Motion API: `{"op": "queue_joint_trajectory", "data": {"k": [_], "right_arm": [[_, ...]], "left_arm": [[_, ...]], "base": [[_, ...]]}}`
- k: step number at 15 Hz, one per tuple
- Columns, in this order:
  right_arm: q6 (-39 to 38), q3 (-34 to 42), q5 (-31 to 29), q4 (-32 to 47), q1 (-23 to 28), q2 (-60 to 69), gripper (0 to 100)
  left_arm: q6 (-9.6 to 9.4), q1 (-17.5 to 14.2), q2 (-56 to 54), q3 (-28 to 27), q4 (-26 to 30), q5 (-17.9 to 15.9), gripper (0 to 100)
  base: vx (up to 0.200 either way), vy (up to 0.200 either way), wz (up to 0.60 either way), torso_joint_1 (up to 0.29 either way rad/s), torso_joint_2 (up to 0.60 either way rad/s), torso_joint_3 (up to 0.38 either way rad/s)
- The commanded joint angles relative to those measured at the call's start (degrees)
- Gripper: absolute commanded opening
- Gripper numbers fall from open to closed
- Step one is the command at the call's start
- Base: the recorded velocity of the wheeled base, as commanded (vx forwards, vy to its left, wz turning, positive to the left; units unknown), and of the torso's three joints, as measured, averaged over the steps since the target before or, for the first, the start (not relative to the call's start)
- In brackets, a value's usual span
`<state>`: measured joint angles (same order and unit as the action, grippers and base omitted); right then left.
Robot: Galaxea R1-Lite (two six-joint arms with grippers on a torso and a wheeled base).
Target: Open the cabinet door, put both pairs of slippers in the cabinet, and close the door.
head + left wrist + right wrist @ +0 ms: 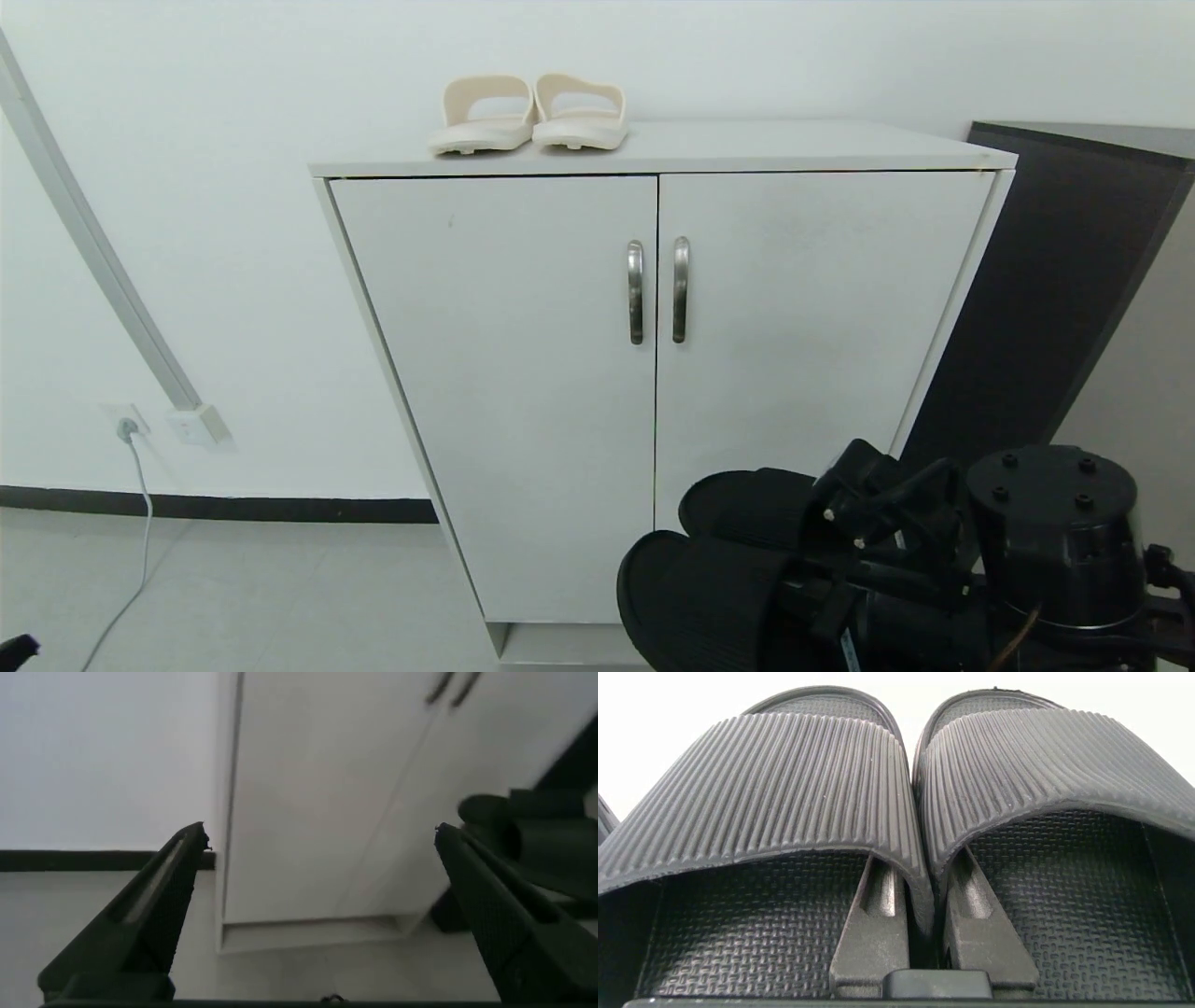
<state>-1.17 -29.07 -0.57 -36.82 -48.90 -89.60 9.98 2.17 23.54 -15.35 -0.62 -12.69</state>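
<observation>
One pair of slippers (529, 114) lies atop the cabinet (504, 392) (left half); the other pair (728, 560) is before its right door (803, 308).

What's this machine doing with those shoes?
It is tidying them away. The robot's right hand grips a black pair of slippers low in front of the white cabinet, whose doors are shut. A cream pair sits on top. Its left hand is open and empty, down near the floor.

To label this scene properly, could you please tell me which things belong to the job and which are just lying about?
Job: cabinet, closed; beige slippers on top; black slippers in right pincer; left pincer, open.
Lying about: socket, cable, dark panel.
</observation>
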Motion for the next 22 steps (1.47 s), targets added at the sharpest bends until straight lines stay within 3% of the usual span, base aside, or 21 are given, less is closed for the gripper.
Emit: {"op": "queue_joint_trajectory", "data": {"k": [1,2,3,5,7,10,11,13,15,19,22], "right_arm": [[-0.06,-0.02,0.05,-0.01,-0.23,-0.57,0],[-0.06,-0.02,-0.04,-0.01,-0.23,-0.66,0],[-0.06,-0.02,0.05,-0.01,-0.32,-0.84,0],[-0.06,-0.19,0.05,-0.01,-0.23,-1.10,0],[-0.06,-0.19,-0.04,-0.01,-0.23,-1.54,0],[-0.06,-0.28,0.13,-0.01,-0.23,-2.07,0],[-0.06,-0.28,0.13,-0.01,-0.32,-2.51,0],[-0.06,-0.11,0.05,-0.27,-0.32,-2.42,0],[-0.24,-0.02,0.05,-0.63,-0.23,-2.33,0],[-0.32,0.07,0.13,-0.63,-0.15,-2.51,0],[-0.50,-0.11,0.22,-0.71,-0.06,-4.00,0]], "left_arm": [[-1.55,0.64,6.17,-0.56,-0.17,-3.66,100],[-2.51,1.08,6.52,-0.74,-0.17,-5.33,100],[-3.83,2.14,8.45,-1.61,-1.14,-9.28,100],[-3.66,5.12,13.02,-2.93,-4.04,-11.30,100],[-2.60,9.78,18.30,-4.78,-6.76,-11.30,100],[-1.11,15.50,31.92,-8.38,-19.86,-10.78,100],[-0.23,18.48,37.10,-9.70,-25.31,-9.90,100],[2.06,23.49,42.82,-12.16,-31.02,-7.17,100],[2.14,27.01,47.83,-17.17,-32.60,-5.15,100],[2.23,32.90,54.95,-25.17,-32.60,-5.06,100],[3.73,34.74,60.40,-30.62,-33.83,-5.15,100]], "base": [[0.000,0.000,0.00,0.000,0.00,0.000],[0.000,0.000,0.00,0.000,0.00,0.000],[0.000,0.000,0.00,0.000,0.00,0.000],[0.000,0.000,0.00,0.000,0.00,0.000],[0.000,0.000,0.00,0.000,0.00,0.000],[0.000,0.000,0.00,0.000,0.00,0.000],[0.000,0.000,0.00,0.000,0.00,0.000],[0.000,0.000,0.00,0.000,0.00,0.000],[0.000,0.000,0.00,0.000,0.00,0.000],[0.000,0.000,0.00,0.000,0.00,0.000],[0.000,0.000,0.00,0.000,0.00,0.000]]}}
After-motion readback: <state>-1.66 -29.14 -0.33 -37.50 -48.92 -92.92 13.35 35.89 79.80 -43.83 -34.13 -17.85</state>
